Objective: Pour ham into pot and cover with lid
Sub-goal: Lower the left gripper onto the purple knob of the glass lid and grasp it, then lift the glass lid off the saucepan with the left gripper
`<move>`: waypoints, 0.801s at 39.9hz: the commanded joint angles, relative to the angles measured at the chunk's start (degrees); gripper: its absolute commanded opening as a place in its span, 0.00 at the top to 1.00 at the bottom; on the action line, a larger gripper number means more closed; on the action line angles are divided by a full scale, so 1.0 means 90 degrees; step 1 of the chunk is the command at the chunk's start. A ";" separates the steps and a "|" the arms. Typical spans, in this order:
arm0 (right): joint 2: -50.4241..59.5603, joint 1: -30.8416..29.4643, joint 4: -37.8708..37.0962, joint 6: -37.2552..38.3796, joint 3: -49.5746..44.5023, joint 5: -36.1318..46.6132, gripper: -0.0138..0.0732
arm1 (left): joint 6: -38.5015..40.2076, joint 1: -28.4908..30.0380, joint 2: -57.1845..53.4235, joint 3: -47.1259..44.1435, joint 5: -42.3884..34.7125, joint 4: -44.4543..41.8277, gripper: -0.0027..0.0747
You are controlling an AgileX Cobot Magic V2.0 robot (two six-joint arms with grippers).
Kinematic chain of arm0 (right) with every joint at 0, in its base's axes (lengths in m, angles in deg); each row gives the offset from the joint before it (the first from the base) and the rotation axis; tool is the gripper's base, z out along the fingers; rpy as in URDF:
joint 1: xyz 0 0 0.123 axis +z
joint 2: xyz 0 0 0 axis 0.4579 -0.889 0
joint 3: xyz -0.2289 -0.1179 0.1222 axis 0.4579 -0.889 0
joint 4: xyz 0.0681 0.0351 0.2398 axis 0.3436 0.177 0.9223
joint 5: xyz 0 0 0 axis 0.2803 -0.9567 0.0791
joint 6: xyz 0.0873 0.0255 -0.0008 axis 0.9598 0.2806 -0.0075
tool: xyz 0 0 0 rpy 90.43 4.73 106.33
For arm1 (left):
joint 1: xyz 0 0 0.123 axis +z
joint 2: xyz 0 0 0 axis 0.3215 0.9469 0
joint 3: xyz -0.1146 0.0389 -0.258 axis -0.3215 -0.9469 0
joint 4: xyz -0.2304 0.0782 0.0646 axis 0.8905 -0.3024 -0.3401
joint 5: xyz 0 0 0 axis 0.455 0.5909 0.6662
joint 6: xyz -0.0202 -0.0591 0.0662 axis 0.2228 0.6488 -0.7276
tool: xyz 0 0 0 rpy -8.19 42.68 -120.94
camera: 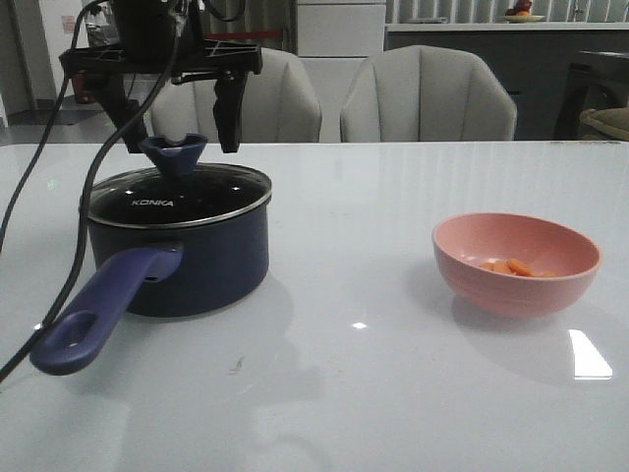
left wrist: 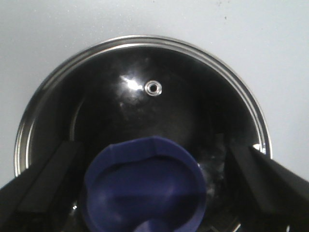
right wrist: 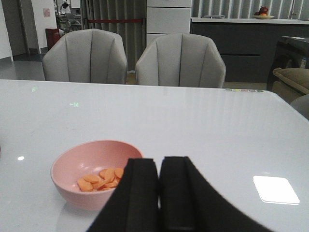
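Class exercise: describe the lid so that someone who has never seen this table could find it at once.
Start at the white table; on its left side stands a dark navy pot with a long purple-blue handle. The lid sits on top of it: clear glass, steel rim, white KONKA lettering, flared purple-blue knob. The pink bowl to the right is open, with nothing covering it.

I read just one marking: white "KONKA" lettering on the glass lid [camera: 177, 192]; nothing else is legible to me anywhere.

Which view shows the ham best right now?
The right wrist view: it looks down into the pink bowl, showing separate ham slices. The front view shows only some over the rim; the left wrist view shows none.
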 commanded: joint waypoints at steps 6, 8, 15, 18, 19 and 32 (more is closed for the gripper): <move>0.0122 -0.0030 -0.0097 -0.0033 0.0029 0.0495 0.66 | 0.0201 -0.0028 -0.0352 0.0204 0.0165 -0.0089 0.18; 0.0122 -0.0030 -0.0097 -0.0033 0.0029 0.0495 0.66 | 0.0201 -0.0028 -0.0352 0.0204 0.0165 -0.0089 0.18; 0.0122 -0.0030 -0.0097 -0.0033 0.0029 0.0495 0.66 | 0.0201 -0.0028 -0.0352 0.0014 0.0165 -0.0107 0.18; 0.0122 -0.0030 -0.0097 -0.0033 0.0029 0.0495 0.66 | 0.0201 -0.0028 -0.0352 -0.0068 0.0165 -0.0122 0.18; 0.0122 -0.0030 -0.0097 -0.0033 0.0029 0.0495 0.66 | 0.0201 -0.0028 -0.0348 -0.0068 0.0165 -0.0125 0.18; 0.0122 -0.0030 -0.0097 -0.0033 0.0029 0.0495 0.66 | 0.0201 -0.0028 -0.0305 -0.0068 0.0165 -0.0080 0.27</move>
